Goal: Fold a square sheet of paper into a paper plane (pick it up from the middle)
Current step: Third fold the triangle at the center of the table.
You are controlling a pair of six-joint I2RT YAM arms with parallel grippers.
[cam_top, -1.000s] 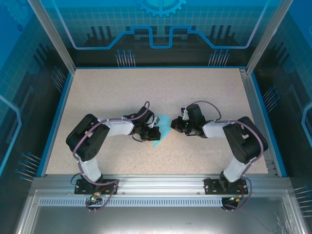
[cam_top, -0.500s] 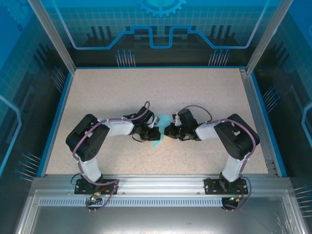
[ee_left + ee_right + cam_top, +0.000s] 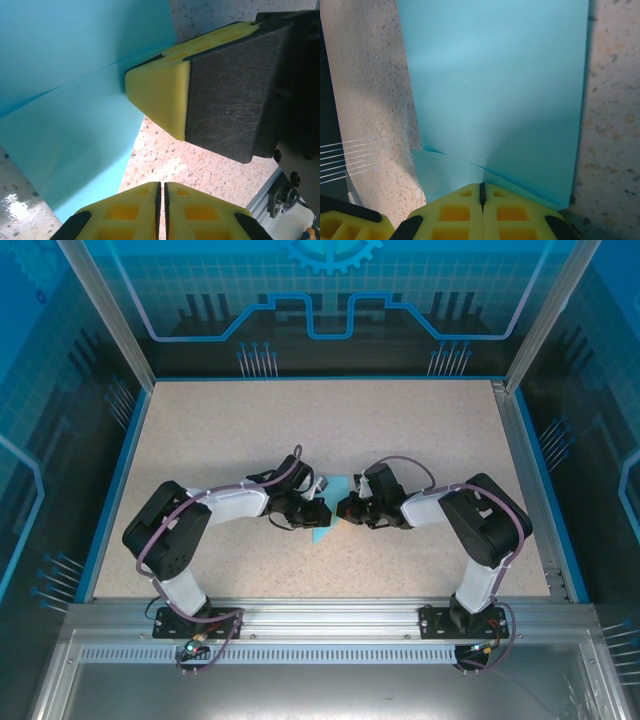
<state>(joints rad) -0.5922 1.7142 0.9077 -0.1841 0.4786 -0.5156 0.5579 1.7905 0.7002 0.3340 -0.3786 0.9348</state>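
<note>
The cyan sheet of paper (image 3: 322,532) lies mid-table between both grippers, partly folded, with a crease across it in the left wrist view (image 3: 75,100). My right gripper (image 3: 344,508) is shut on the paper's near edge (image 3: 495,75). The top layer rises in a peak at the seam of the right gripper (image 3: 481,189). My left gripper (image 3: 316,510) is slightly open with nothing in it. The left gripper (image 3: 161,187) hovers over bare table just beside the paper's edge. One yellow finger (image 3: 160,95) of the right gripper touches the paper at the crease. No finished plane shape is seen.
The speckled table (image 3: 250,430) is bounded by a blue rim and the cage posts. A metal rail (image 3: 320,620) carrying the arm bases runs along the near edge. Both forearms lie low, converging on the middle.
The right gripper has slid left from about a hand's width away onto the paper's edge and stayed there. The left arm's elbow has swung outward to the left, its gripper barely shifting.
</note>
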